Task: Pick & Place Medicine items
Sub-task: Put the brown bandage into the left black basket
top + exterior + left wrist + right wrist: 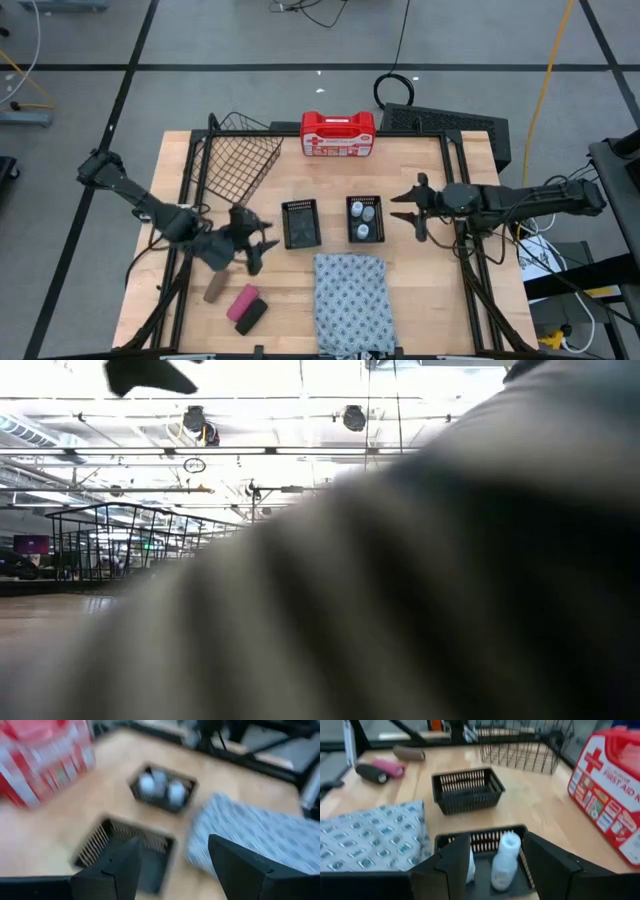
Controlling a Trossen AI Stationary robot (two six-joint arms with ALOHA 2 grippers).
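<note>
White bottles [364, 222]: tiny and whitish, sitting together inside the right-hand black mesh tray [381, 221]; one is standing upright with a rounded cap in the right wrist view [505, 860].
Brown block [215, 291]: small and oblong, lying flat on the wood near the front left, angled.
Pink block [242, 301]: oblong, lying just right of the brown one, tilted the same way.
Black block [251, 317]: dark and oblong, lying against the pink block's front side.
</note>
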